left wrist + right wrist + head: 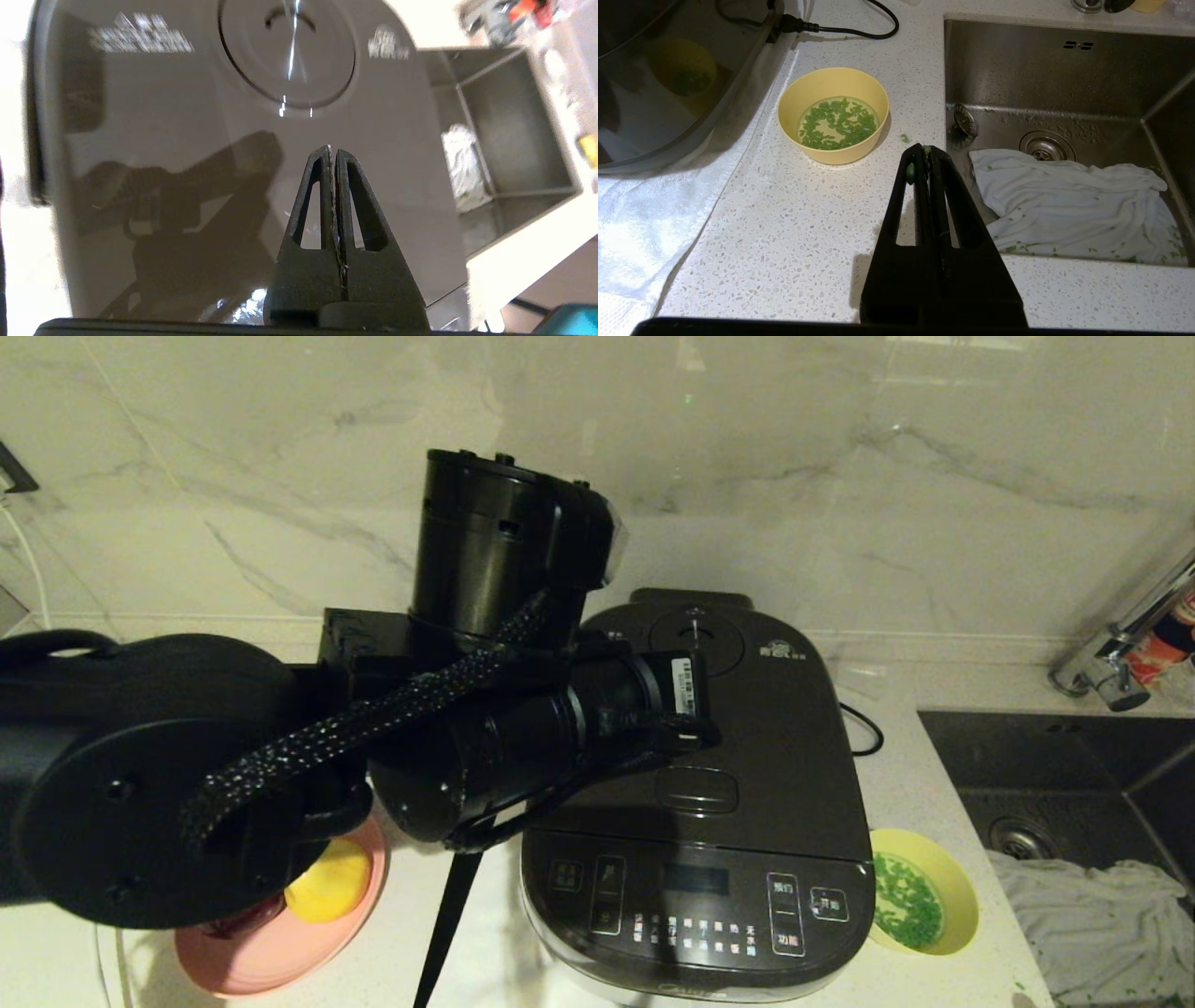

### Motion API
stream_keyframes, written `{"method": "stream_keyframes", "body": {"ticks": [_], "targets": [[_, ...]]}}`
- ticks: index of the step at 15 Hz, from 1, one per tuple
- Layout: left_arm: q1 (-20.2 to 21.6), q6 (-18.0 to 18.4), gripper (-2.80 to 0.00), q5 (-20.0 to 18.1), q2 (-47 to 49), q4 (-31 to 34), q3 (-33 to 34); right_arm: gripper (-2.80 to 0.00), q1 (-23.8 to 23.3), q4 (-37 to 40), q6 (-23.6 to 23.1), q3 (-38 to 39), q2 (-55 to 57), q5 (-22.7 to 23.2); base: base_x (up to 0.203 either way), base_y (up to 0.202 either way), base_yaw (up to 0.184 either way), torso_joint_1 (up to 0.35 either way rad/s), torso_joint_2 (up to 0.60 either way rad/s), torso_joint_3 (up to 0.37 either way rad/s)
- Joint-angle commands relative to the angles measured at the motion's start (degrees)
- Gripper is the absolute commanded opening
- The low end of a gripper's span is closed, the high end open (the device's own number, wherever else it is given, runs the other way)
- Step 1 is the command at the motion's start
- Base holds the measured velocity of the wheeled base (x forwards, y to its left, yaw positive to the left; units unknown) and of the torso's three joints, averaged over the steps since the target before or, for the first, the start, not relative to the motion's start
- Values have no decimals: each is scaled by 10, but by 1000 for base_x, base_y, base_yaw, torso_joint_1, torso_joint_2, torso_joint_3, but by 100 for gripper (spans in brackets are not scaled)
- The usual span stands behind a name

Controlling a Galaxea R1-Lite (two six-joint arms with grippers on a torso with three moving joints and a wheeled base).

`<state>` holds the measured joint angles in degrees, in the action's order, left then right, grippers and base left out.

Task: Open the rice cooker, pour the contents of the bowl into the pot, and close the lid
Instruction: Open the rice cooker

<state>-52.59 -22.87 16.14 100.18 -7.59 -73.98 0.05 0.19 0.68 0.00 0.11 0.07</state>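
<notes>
Dark grey rice cooker (700, 803) is seen whole only in the head view, with its lid (738, 728) shut and the front button panel visible. Most of the left arm is shown there too, reaching across the lid, but its fingertips are hidden behind the wrist. Only in the left wrist view is the left gripper (332, 151) seen: its jaws are pressed together, nothing held between them, hovering over the lid surface just short of the round steam-vent knob (287, 51); contact with the lid cannot be told. The right arm is not shown in the head view. In the right wrist view the right gripper (923, 151) is seen over the speckled counter (784, 233), jaws together, with a small green bit stuck at the tips. Ahead of those jaws and slightly to the side, the yellow bowl (833, 114) is set on the counter beside the cooker, with the green contents (838, 123) inside. A white cloth (1073, 205) is lying in the sink (1045, 70) on the jaws' other side. A pink plate (280, 943) with fruit is caught only by the head view.
</notes>
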Motion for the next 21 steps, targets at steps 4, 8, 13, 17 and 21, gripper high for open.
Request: {"method": "stream_keyframes", "body": {"ticks": [4,8,13,17,21], "targets": [[-4,-3,-280,3,36,-2,3,-280,0,1,0,1,0,0,0,0,0,0,0,0],[-11,-1,-280,31,34,-30,13,-280,0,0,0,1,0,0,0,0,0,0,0,0],[-12,-2,-280,29,36,-40,21,-280,0,0,0,1,0,0,0,0,0,0,0,0],[-20,-3,-280,30,19,-39,47,-280,0,1,0,1,0,0,0,0,0,0,0,0],[-29,-3,-280,39,5,-42,78,-280,0,1,0,1,0,0,0,0,0,0,0,0]]}}
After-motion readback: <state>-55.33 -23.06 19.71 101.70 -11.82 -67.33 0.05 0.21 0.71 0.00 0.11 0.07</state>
